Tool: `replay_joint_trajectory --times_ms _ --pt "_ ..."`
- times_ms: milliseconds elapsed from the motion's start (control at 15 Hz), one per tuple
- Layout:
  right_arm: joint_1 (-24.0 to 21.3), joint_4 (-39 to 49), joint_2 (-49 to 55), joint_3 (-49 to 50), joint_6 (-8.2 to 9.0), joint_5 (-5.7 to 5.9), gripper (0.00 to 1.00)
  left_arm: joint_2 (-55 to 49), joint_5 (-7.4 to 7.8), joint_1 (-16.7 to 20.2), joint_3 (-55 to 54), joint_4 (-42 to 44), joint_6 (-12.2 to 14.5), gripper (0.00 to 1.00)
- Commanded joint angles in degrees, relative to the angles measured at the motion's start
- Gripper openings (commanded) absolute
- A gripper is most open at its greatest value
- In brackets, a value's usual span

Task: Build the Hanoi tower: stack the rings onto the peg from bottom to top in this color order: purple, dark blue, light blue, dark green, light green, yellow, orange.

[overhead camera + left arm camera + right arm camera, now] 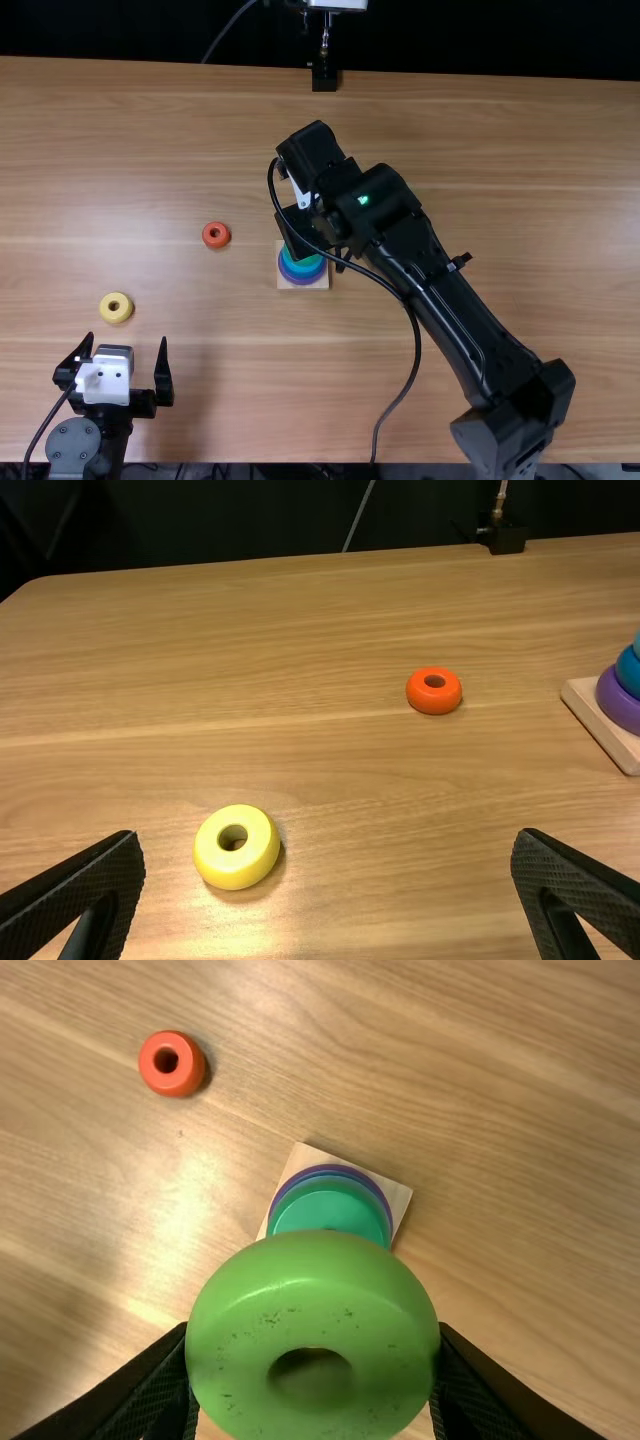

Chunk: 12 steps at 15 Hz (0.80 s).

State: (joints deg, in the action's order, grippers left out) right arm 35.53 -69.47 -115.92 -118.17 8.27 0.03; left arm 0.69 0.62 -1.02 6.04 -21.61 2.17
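My right gripper (300,235) is over the peg's wooden base (284,283) in the top view. In the right wrist view, my right gripper (313,1345) is shut on the light green ring (310,1280), which hangs above the stack. A dark green ring (335,1210) tops that stack. The purple ring (303,279) lies lowest, blue rings between; the held ring hides the base's near part. My left gripper (126,342) stands open and holds nothing; the left wrist view shows my left gripper (328,845) with the yellow ring (236,847) on the table beyond its fingers. The orange ring (216,235) lies left of the base.
The right arm stretches diagonally across the table (520,200) from the near right, with a loose cable beside it. At the far edge stands a black mount (324,78) with a metal stem.
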Motion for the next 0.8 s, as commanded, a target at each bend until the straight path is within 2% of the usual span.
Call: replay_joint_trajectory --times_ms 0,267,333,467,533,600,733 --pt "0.59 -0.20 -1.50 -1.63 0.27 0.07 0.00 -0.69 0.43 0.58 -6.04 -3.71 0.04 1.00" --pt "0.51 0.12 -1.59 -1.54 0.27 0.07 0.00 -0.69 0.43 0.58 -6.04 -3.71 0.04 1.00" --pt "0.51 0.22 -1.59 -1.54 0.27 -0.03 0.05 -0.69 0.54 0.58 -6.04 -3.71 0.04 1.00" --pt "0.51 0.12 -1.59 -1.45 0.38 -0.03 0.69 -0.69 0.43 0.58 -6.04 -3.71 0.04 1.00" --pt "0.51 -0.30 -1.59 -1.36 0.38 -0.03 0.95 -0.69 0.43 0.58 -6.04 -3.71 0.04 1.00" --pt "0.42 -0.30 -1.59 -1.27 0.27 0.07 1.00 -0.69 0.54 0.58 -6.04 -3.71 0.04 1.00" --pt "0.42 0.01 -1.50 -1.19 0.27 -0.03 1.00 -0.69 0.54 0.58 -6.04 -3.71 0.04 1.00"
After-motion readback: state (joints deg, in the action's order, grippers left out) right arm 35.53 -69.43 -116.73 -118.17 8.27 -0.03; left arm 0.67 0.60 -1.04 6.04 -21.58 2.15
